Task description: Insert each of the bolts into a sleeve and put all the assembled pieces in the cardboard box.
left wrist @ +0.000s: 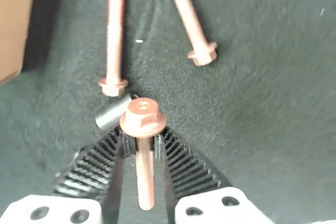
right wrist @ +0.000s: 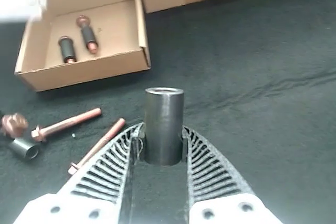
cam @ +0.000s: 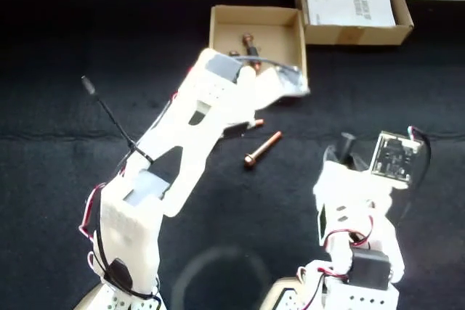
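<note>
A copper bolt [left wrist: 144, 177] is clamped in the left gripper [left wrist: 142, 139], its head just beside a loose sleeve [left wrist: 112, 113] on the mat [left wrist: 262, 108]. A second sleeve [right wrist: 164, 108] is gripped upright by the right gripper [right wrist: 161, 132].

Paper-filled spare box [cam: 356, 34] on black cloth [cam: 58, 49]

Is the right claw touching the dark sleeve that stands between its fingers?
Touching. The right wrist view shows the right claw closed against both sides of the upright sleeve, with no gap visible on either side.
</note>
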`<state>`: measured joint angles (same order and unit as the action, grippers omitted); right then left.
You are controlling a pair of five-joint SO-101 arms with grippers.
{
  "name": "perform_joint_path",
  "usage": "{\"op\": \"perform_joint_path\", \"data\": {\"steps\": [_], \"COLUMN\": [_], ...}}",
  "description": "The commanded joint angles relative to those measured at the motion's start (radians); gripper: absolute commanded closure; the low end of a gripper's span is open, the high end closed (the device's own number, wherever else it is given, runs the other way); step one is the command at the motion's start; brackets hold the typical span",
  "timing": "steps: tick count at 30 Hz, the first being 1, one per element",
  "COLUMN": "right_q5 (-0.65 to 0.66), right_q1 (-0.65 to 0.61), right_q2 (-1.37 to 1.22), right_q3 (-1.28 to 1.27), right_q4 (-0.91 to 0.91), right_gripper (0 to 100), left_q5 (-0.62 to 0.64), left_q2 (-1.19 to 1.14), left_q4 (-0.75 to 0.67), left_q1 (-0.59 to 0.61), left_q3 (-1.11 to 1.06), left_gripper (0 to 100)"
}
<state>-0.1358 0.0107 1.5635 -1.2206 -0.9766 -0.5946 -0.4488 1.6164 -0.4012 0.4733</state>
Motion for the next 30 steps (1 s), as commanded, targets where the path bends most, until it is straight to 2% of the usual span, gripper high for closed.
{"op": "perform_joint_path", "data": {"steps": [1,7,17,21,26,30], "right_q5": [0.009,0.006,0.009,0.009,0.005,0.005], "right_q1": [-0.053,-0.171,-0.323,-0.343,-0.343,-0.343], "right_q2": [0.007,0.007,0.007,0.008,0.008,0.015], "right_q3": [-0.002,-0.008,-0.156,-0.209,-0.289,-0.361], "right_q4": [0.045,0.124,0.421,0.541,0.688,0.791], "right_gripper": [99.1,99.1,99.1,99.1,99.1,99.1], "left_q5": [0.127,0.29,0.621,0.735,0.937,1.026], "left_q2": [0.105,0.199,0.32,0.325,0.317,0.315], "left_q4": [0.003,-0.003,-0.005,-0.005,-0.002,-0.005], "left_q1": [0.05,0.128,0.206,0.222,0.217,0.194], "left_q3": [0.084,0.128,0.124,0.124,0.122,0.122], "left_gripper": [99,99,99,99,99,99]}}
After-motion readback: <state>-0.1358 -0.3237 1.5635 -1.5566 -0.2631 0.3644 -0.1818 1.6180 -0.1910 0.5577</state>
